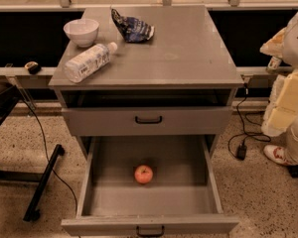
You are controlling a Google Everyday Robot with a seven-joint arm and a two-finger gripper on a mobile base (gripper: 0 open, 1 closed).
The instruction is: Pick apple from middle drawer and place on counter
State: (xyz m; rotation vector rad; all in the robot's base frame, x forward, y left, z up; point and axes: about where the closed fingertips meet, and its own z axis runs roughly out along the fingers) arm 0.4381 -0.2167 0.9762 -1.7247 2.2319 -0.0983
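The apple [143,174], small and red-orange, lies on the flat tray of the middle drawer [104,162], near its centre. The drawer is pulled fully out, with its black handle [150,230] at the bottom edge of the view. The counter [184,48] is the grey top slab of the cabinet. My arm stands at the right edge of the view. My gripper [276,154] hangs there, to the right of the drawer and apart from the apple. It holds nothing that I can see.
On the counter's left part stand a white bowl [81,31], a plastic bottle lying on its side [88,61] and a crumpled blue chip bag [132,27]. A closed grey drawer front [149,119] sits above the open drawer. Cables [241,133] run on the floor at the right, and a black stand [42,182] is at the left.
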